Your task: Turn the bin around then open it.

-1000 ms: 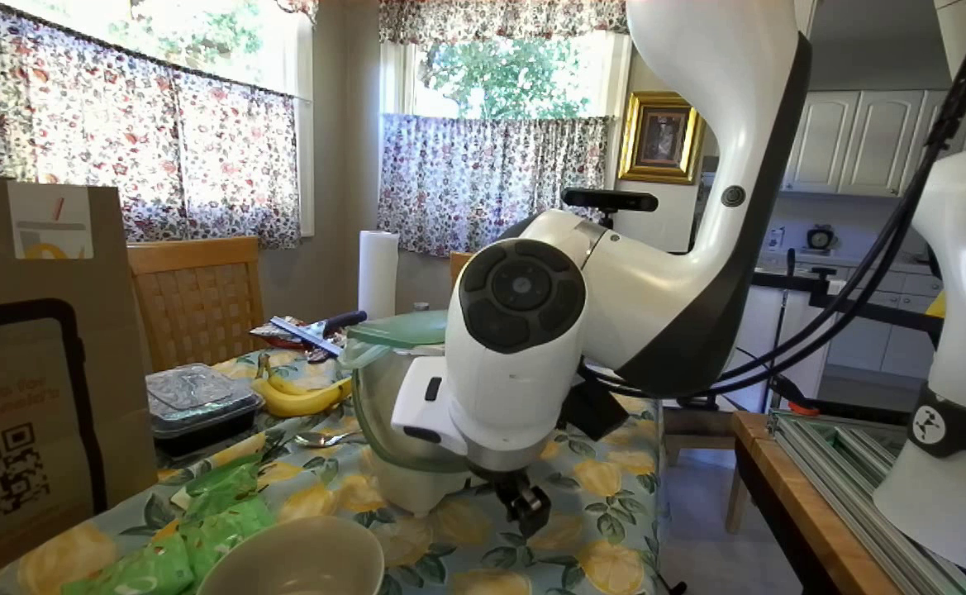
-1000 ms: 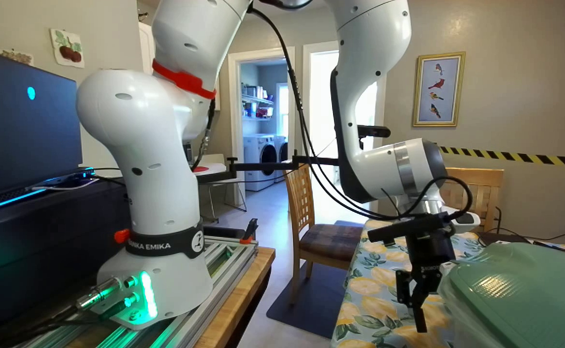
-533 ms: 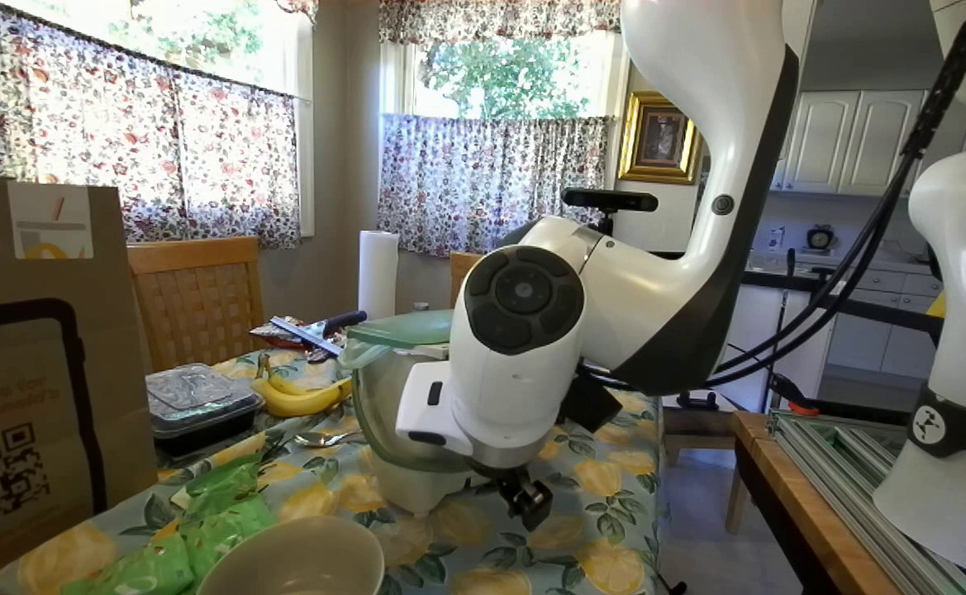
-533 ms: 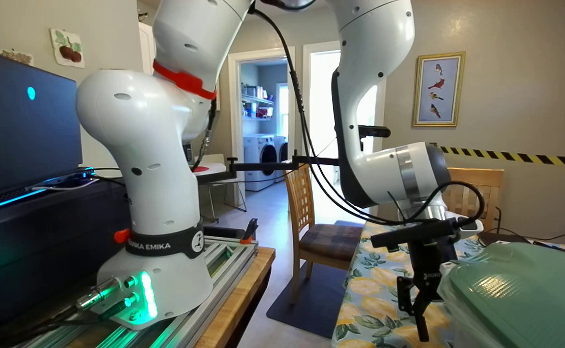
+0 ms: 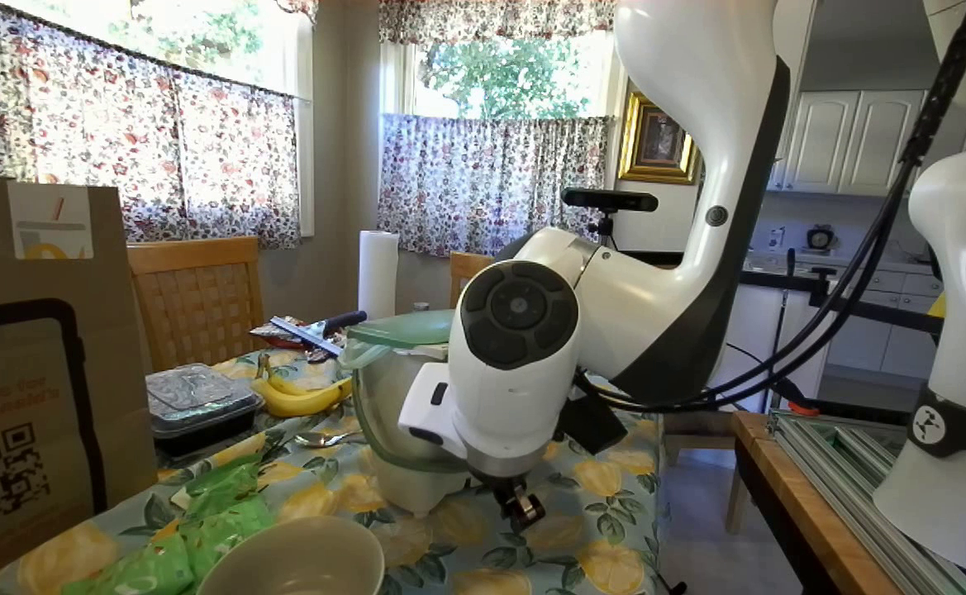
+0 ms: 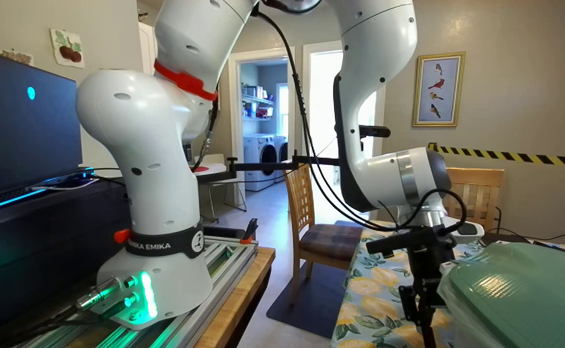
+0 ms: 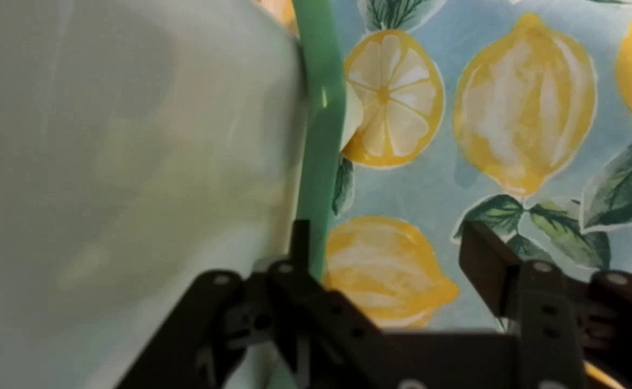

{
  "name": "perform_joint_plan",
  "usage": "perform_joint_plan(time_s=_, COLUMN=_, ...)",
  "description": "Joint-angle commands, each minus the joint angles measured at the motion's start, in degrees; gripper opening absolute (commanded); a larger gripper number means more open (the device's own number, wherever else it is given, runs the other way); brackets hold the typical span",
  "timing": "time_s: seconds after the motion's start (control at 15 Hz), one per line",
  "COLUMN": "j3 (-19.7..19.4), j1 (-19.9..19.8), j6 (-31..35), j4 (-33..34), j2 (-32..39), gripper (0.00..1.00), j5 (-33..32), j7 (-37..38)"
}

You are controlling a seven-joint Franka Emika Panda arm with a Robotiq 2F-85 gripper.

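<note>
The white bin with its pale green lid stands on the lemon-print tablecloth. In both exterior views its lid (image 5: 400, 329) (image 6: 524, 285) lies on top. In an exterior view my wrist hides part of the body (image 5: 404, 487). In the wrist view its pale wall (image 7: 132, 162) fills the left side, edged by a green band (image 7: 321, 119). My gripper (image 7: 391, 248) is open, pointing down beside the bin. One finger (image 7: 300, 240) overlaps the green band; I cannot tell if it touches. Tablecloth and part of the green band show between the fingers. The gripper also shows low in both exterior views (image 5: 522, 508) (image 6: 420, 314).
A beige bowl (image 5: 301, 554) and green packets (image 5: 193, 529) lie at the table's near side. Bananas (image 5: 301, 399), a spoon (image 5: 325, 440), a black lidded container (image 5: 202, 409) and a paper bag (image 5: 36, 372) are left of the bin in exterior view 1.
My arm has come down a little, and the gripper is lower beside the bin and slightly turned. The bin has not visibly moved.
</note>
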Motion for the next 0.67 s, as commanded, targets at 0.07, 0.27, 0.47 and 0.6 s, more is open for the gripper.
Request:
perform_joint_plan(time_s=0.07, j3=-0.2, j1=0.7, j6=-0.7, j4=2.4, j2=1.7, gripper=0.35, j5=0.6, j7=3.5)
perform_joint_plan(time_s=0.27, j3=-0.4, j1=1.3, j6=-2.6, j4=3.1, j2=1.4, gripper=0.12, j5=-0.4, j7=5.9)
perform_joint_plan(time_s=0.47, j3=-1.2, j1=2.8, j6=-6.1, j4=4.3, j2=1.7, gripper=0.40, j5=-3.5, j7=10.9)
perform_joint_plan(time_s=0.6, j3=-1.3, j1=3.4, j6=-8.1, j4=4.8, j2=2.2, gripper=0.35, j5=-5.3, j7=13.8)
